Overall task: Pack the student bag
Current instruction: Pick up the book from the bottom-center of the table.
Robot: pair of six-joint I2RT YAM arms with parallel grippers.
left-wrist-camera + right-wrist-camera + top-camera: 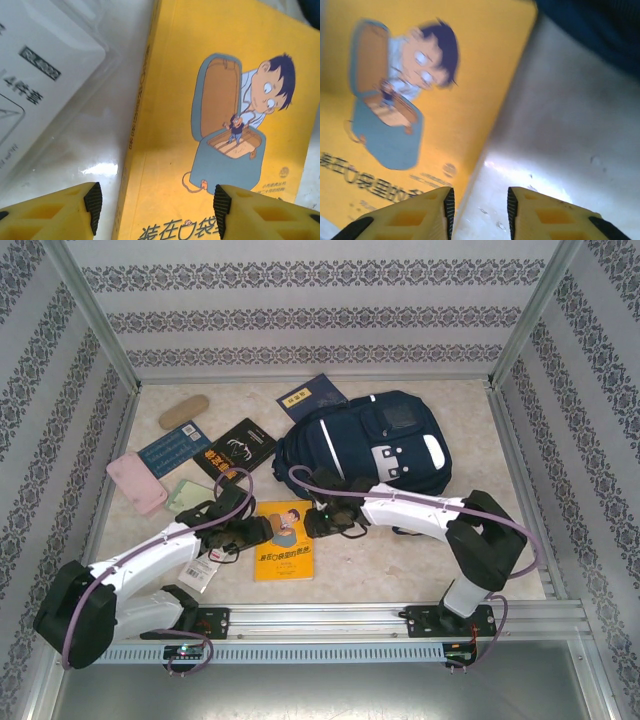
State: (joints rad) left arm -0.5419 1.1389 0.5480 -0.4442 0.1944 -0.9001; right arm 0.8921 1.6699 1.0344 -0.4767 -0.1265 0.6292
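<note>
The student bag (370,445), a navy backpack with white stripes, lies at the back right of the table; its dark fabric fills a corner of the right wrist view (600,30). A yellow picture book (284,540) lies flat in front of it. My left gripper (250,530) hangs open over the book's left edge (220,100), one finger either side of the spine (156,209). At the book's right edge (420,100), my right gripper (322,518) is partly open, its gap (480,212) over the edge and bare table. Neither holds anything.
Left of the bag lie a blue book (312,397), a black book (238,448), a teal book (172,448), a pink case (137,482), a tan case (184,411) and a pale green item (190,495). A white packaged item (45,75) sits beside the yellow book. Patterned walls enclose the table.
</note>
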